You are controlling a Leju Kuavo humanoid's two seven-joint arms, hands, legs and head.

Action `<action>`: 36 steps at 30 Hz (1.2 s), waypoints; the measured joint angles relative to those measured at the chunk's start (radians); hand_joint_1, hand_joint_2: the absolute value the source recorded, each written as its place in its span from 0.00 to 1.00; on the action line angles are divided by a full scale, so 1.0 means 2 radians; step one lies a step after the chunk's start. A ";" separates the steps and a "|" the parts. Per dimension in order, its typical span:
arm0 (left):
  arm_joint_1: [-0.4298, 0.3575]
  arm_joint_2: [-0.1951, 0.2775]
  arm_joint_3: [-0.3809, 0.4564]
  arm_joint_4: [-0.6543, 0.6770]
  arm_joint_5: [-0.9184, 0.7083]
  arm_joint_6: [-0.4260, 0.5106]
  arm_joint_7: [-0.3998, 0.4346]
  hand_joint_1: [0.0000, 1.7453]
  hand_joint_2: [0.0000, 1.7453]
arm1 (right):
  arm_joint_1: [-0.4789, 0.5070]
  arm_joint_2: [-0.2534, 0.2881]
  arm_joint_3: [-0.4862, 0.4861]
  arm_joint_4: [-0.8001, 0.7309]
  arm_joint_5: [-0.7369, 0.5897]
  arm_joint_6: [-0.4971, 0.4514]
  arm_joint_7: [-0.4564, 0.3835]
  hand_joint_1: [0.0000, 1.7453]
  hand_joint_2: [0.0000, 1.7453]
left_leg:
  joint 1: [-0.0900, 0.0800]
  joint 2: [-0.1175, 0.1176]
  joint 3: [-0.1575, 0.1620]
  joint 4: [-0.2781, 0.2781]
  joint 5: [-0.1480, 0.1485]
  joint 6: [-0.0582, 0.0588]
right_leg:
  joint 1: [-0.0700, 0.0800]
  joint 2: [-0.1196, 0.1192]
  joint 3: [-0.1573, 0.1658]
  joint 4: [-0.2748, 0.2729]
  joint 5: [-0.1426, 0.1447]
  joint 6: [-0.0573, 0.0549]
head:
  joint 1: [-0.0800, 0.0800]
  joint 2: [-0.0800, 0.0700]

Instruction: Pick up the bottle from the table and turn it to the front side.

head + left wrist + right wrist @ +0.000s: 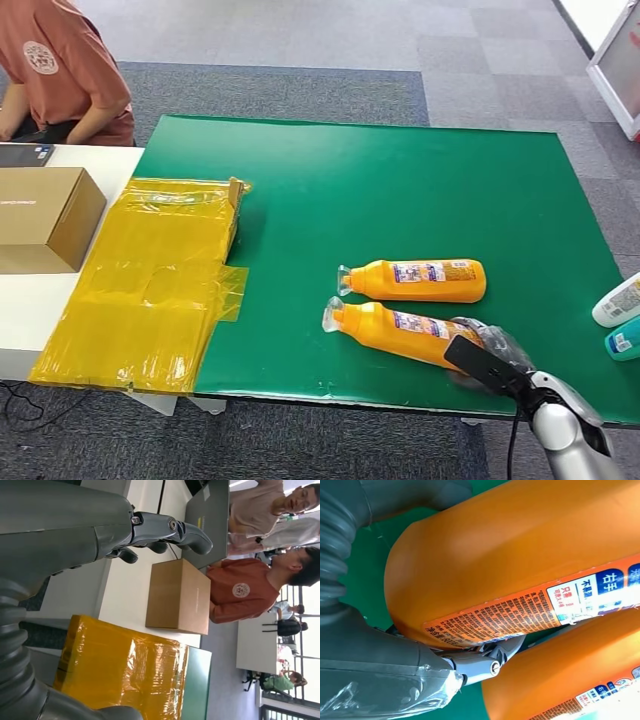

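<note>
Two orange bottles lie side by side on the green mat (340,190), caps pointing left. The far bottle (423,280) shows its label. My right hand (489,356), covered in clear plastic, is at the base of the near bottle (392,330). In the right wrist view the near bottle (516,560) lies between the thumb (414,497) and a finger (490,661), and both touch it. That finger sits between the near bottle and the far bottle (569,680). My left hand (166,532) holds nothing, its fingers stretched out, off to the side of the table.
A yellow-taped flat package (151,280) lies across the mat's left edge, with a cardboard box (45,215) on the white table beside it. A person in an orange shirt (60,70) sits at the far left. A white bottle (619,300) and a teal bottle (625,340) lie at the right edge.
</note>
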 joint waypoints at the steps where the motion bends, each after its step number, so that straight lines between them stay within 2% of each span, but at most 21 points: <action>1: 0.000 0.000 0.000 0.001 0.000 0.000 0.000 0.00 1.00 | 0.000 0.000 -0.001 0.000 0.000 0.000 0.000 1.00 1.00 | 0.000 0.000 0.000 0.000 0.000 0.000 | 0.000 0.000 0.000 0.000 0.000 0.000 | 0.000 0.000; 20: -0.001 0.000 0.000 0.003 0.000 0.000 0.000 0.00 1.00 | 0.001 0.000 -0.002 0.000 -0.005 0.003 -0.003 1.00 1.00 | 0.000 0.000 0.000 0.000 0.000 0.000 | 0.000 0.000 0.000 0.000 0.000 0.000 | 0.000 0.000; 22: -0.001 0.001 -0.001 0.004 -0.001 0.000 -0.001 0.00 1.00 | 0.002 -0.002 -0.002 0.000 -0.034 0.020 -0.011 1.00 1.00 | 0.000 0.000 0.000 0.000 0.000 0.000 | 0.000 0.000 0.000 0.000 0.000 0.000 | 0.000 0.000; 26: 0.000 0.009 -0.015 0.015 -0.010 0.015 -0.014 0.00 1.00 | 0.003 -0.014 0.001 0.000 -0.187 0.079 -0.049 1.00 1.00 | 0.000 0.000 -0.001 0.000 0.000 0.000 | 0.000 0.000 -0.001 0.000 0.000 0.000 | 0.000 0.000; 29: 0.004 0.015 -0.034 0.023 -0.015 0.036 -0.027 0.00 1.00 | -0.002 -0.025 0.004 0.000 -0.269 0.098 -0.062 1.00 1.00 | 0.000 0.000 -0.001 0.000 0.000 0.000 | 0.000 0.000 -0.001 0.000 0.000 0.000 | 0.000 0.000; 33: 0.014 0.020 -0.064 0.030 -0.009 0.058 -0.036 0.00 1.00 | -0.016 -0.026 0.008 0.000 -0.327 0.103 -0.070 1.00 1.00 | 0.000 0.000 -0.001 0.000 0.000 0.000 | 0.000 0.000 -0.001 0.000 0.000 0.000 | 0.000 0.000; 36: 0.020 0.019 -0.095 0.031 0.000 0.084 -0.049 0.00 1.00 | -0.045 -0.016 0.012 0.001 -0.347 0.086 -0.067 1.00 1.00 | 0.000 0.000 -0.001 0.000 0.000 0.000 | 0.000 0.000 -0.001 0.000 0.000 0.000 | 0.000 0.000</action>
